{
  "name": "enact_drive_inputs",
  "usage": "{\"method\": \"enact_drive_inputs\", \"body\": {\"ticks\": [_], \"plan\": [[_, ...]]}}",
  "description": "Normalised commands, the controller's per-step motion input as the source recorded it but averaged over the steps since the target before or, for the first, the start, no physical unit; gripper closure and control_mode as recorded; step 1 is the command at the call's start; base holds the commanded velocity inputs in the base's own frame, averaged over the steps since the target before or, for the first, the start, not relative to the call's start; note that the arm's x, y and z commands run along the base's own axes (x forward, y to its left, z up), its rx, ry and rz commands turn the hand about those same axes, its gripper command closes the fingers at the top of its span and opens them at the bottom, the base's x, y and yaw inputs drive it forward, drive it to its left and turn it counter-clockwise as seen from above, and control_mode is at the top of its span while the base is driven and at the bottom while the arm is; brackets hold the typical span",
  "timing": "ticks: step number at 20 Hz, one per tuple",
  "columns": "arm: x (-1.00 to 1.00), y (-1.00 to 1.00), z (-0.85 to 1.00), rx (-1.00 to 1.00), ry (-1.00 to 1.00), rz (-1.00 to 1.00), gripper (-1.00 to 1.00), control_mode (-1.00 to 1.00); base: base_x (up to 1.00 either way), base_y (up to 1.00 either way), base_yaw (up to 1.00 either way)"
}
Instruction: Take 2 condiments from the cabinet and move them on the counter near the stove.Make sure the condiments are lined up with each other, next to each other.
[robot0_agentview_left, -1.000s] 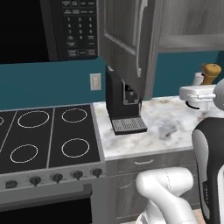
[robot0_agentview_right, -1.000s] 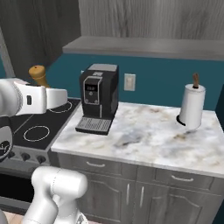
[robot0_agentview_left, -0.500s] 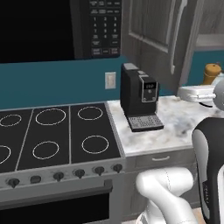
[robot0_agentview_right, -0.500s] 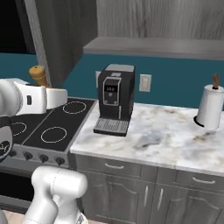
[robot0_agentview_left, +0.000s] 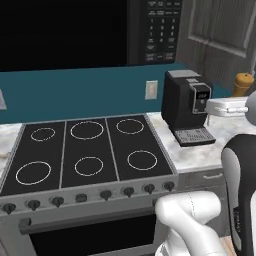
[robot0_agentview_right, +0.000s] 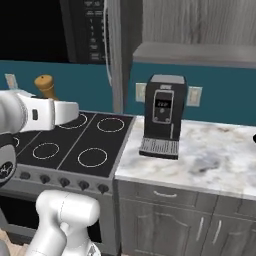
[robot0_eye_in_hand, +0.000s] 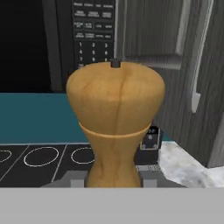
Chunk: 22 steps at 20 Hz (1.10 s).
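Note:
The tan-orange wooden mill (robot0_eye_in_hand: 114, 122) stands upright between my gripper's (robot0_eye_in_hand: 113, 178) fingers, which are shut on its lower body. Its knob top also pokes up behind my white hand in the left base view, the mill (robot0_agentview_left: 243, 83), and in the right base view, the mill (robot0_agentview_right: 45, 86). I hold it in the air over the right part of the black stove (robot0_agentview_left: 90, 150), also seen as the stove (robot0_agentview_right: 75, 145). The marble counter (robot0_agentview_right: 215, 160) lies to the right of the stove. The grey wood-grain cabinet (robot0_agentview_right: 195, 25) hangs above it. The black shaker is out of view.
A black-and-silver coffee machine (robot0_agentview_right: 162, 115) stands on the counter right beside the stove, also seen as the coffee machine (robot0_agentview_left: 187, 107). A black microwave (robot0_agentview_left: 75, 30) hangs over the stove. An open cabinet door (robot0_agentview_right: 116, 50) juts out between microwave and cabinet.
The base has driven left, so both base views shifted right: the stove now takes most of the picture and the paper-towel roll has left the view. The mill stays in my gripper.

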Motion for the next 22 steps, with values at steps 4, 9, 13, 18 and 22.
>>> {"method": "enact_drive_inputs", "body": {"ticks": [4, 9, 13, 18, 22], "plan": [[0.00, 0.00, 0.00, 0.00, 0.00, 0.00, 1.00, 1.00, -0.09, 0.98, 0.00], [0.00, 0.00, 0.00, 0.00, 0.00, 0.00, 1.00, 1.00, -0.10, 1.00, 0.00], [0.00, 0.00, 0.00, 0.00, 0.00, 0.00, 1.00, 1.00, -0.13, 1.00, 0.00], [0.00, 0.00, 0.00, 0.00, 0.00, 0.00, 1.00, 1.00, -0.11, 1.00, 0.00], [0.00, 0.00, 0.00, 0.00, 0.00, 0.00, 1.00, 1.00, -0.06, 1.00, 0.00]]}}
